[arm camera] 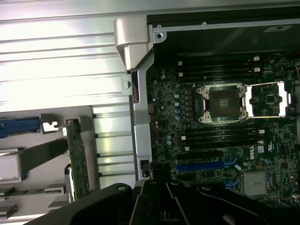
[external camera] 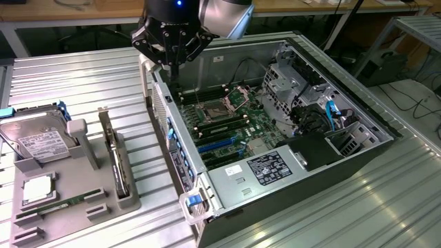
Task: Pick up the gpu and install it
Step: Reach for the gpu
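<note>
So the gripper [external camera: 173, 72] is pinched shut with nothing in it, hanging over the far corner of the open PC case [external camera: 344, 82], right above the motherboard [external camera: 227, 124] edge. The gpu [external camera: 115, 160] hasn't been picked up. It's standing on its edge in a slot of the grey parts tray [external camera: 69, 206] on the bench [external camera: 82, 82], at the exterior view's left, well apart from the gripper. A hard drive [external camera: 34, 137] sits further left in the same tray.
</note>
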